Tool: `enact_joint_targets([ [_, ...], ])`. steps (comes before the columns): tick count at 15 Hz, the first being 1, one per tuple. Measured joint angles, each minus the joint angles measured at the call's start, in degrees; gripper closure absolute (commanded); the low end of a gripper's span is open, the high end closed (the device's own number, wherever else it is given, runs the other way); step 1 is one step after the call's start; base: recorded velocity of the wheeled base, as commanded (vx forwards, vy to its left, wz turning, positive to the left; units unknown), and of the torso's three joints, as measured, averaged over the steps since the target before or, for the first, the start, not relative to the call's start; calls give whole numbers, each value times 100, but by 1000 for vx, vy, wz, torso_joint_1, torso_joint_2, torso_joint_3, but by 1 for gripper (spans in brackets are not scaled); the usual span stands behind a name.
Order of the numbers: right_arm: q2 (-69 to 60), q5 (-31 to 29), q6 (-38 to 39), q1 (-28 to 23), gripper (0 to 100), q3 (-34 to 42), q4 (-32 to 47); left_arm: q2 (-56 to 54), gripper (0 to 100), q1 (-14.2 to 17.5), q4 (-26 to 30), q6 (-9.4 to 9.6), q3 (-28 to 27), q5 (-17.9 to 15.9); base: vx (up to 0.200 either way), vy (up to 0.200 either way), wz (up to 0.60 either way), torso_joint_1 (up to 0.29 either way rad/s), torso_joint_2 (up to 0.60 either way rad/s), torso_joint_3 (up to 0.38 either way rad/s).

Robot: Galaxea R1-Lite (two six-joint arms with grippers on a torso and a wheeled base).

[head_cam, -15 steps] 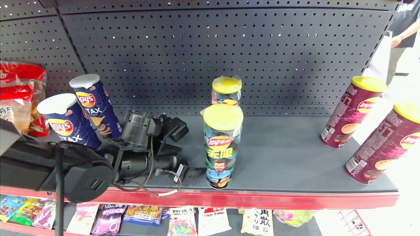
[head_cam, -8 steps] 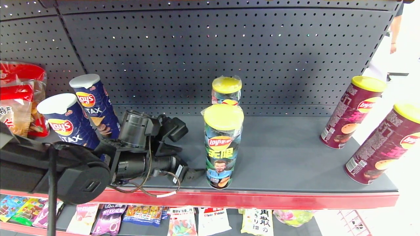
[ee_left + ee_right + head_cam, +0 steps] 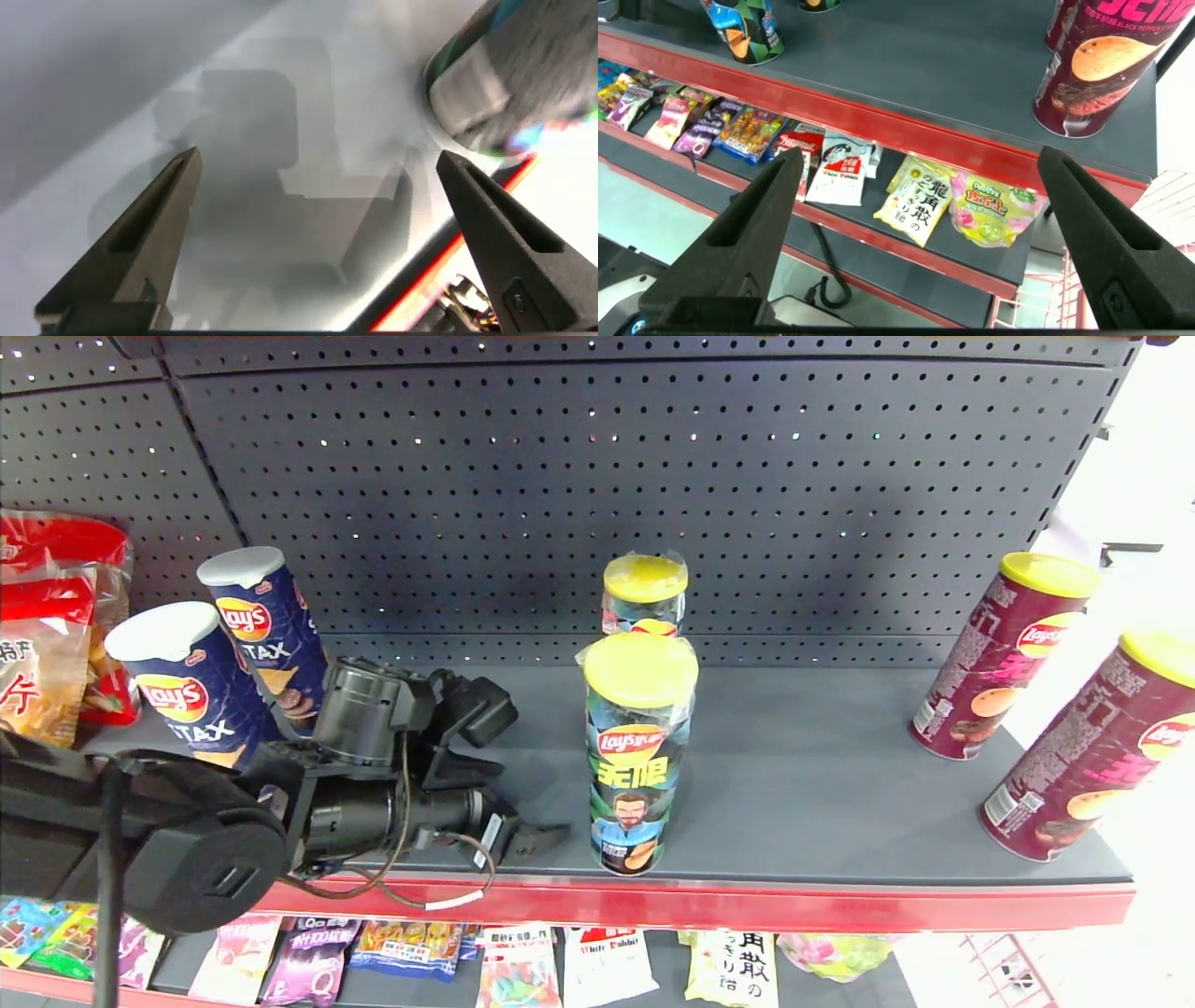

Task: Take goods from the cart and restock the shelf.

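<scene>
The left gripper (image 3: 320,157) is hanging low over the shelf board (image 3: 822,784) with its two dark fingers (image 3: 140,252) spread wide and nothing between them. It is lying near the red front edge (image 3: 747,903), just beside the front yellow-lidded can (image 3: 638,756) on that can's left, apart from it. In the left wrist view the base of this can is showing past one fingertip.

The right gripper (image 3: 922,154) is also standing wide open and empty. It is hanging out in front of the shelf, looking across the red edge at a lower shelf of flat snack packets (image 3: 924,191).

The front yellow-lidded can is standing upright near the front edge. A second yellow-lidded can (image 3: 644,593) is standing upright directly behind it, close to the pegboard back (image 3: 560,476).

Two blue cans with white lids (image 3: 191,681) are standing one behind the other on the left, beside the left arm. Two maroon cans with yellow lids (image 3: 1004,653) are standing one behind the other at the right end, well apart from the middle pair. Bagged snacks (image 3: 47,616) are sitting at the far left.
</scene>
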Motion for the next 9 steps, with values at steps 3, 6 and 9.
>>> enact_joint_targets([
  [3, -11, 2, 5, -121, 0, -17, 2, -792, 0, 174, 15, -13, 610, 7, 0, 0, 0, 0, 0, 0],
  [6, -22, -43, 2, -338, 0, -2, 16, -2198, 0, 301, 371, -50, 1290, 122, 0, 0, 0, 0, 0, 0],
  [9, -2, -308, 2, -962, 0, 18, 51, -4061, 0, 607, 1749, -211, 1599, 418, 0, 0, 0, 0, 0, 0],
])
